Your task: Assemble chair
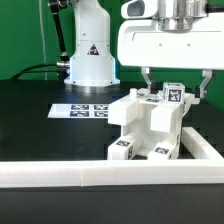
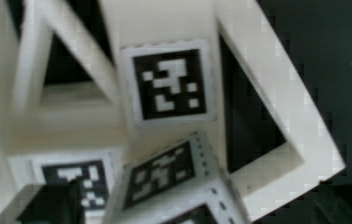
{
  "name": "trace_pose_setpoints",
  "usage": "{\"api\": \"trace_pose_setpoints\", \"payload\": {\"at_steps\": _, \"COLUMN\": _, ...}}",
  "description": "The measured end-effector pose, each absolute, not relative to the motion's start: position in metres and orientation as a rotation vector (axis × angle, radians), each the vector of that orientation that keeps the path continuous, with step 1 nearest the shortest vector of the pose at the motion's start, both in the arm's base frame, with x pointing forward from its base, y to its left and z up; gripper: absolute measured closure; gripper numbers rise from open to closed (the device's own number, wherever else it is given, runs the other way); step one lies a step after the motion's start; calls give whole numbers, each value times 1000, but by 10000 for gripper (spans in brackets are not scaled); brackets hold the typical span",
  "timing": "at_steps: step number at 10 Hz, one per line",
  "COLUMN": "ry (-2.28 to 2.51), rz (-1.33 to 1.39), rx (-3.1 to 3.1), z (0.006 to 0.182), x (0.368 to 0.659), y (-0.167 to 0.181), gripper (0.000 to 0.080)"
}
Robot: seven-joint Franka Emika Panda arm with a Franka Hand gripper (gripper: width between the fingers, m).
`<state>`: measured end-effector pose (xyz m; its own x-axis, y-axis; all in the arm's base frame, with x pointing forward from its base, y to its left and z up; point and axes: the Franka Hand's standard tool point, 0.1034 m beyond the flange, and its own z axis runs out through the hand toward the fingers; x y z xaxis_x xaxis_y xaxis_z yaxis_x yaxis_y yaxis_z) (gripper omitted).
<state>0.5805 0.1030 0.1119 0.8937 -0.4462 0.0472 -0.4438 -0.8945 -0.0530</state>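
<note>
The chair [image 1: 150, 125] stands partly built near the front of the black table: chunky white pieces bearing black-and-white square tags. Its topmost tagged piece [image 1: 176, 95] rises on the exterior view's right. My gripper [image 1: 175, 88] hangs straight over that piece. It is open, with one finger [image 1: 147, 82] to each side and a gap showing on both sides. In the wrist view the chair [image 2: 244, 110] fills the picture at close range, with a tag [image 2: 169, 85] in the middle. Two dark fingers show at the edge. Nothing is gripped.
A long plain white rail [image 1: 100, 176] runs along the table's front and turns back along the exterior view's right [image 1: 206, 146]. The marker board [image 1: 84, 109] lies flat behind the chair. The arm's white base [image 1: 88, 55] stands at the back.
</note>
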Motion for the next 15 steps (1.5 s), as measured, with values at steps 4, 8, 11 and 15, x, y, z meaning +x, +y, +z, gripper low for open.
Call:
{"api": "trace_pose_setpoints", "payload": {"at_steps": 4, "ry": 182, "rz": -107, "rx": -3116, "z": 113, "x": 582, "y": 100, "gripper": 151}}
{"api": "trace_pose_setpoints", "payload": {"at_steps": 8, "ry": 101, "rz": -107, "rx": -3121, "z": 112, "x": 582, "y": 99, "gripper": 514}}
{"api": "trace_pose_setpoints", "payload": {"at_steps": 11, "ry": 211, "rz": -105, "rx": -3111, "z": 112, "x": 582, "y": 99, "gripper": 514}}
{"api": "trace_pose_setpoints", "payload": {"at_steps": 15, "ry": 759, "rz": -95, "rx": -3013, "z": 112, "x": 581, "y": 99, "gripper": 512}}
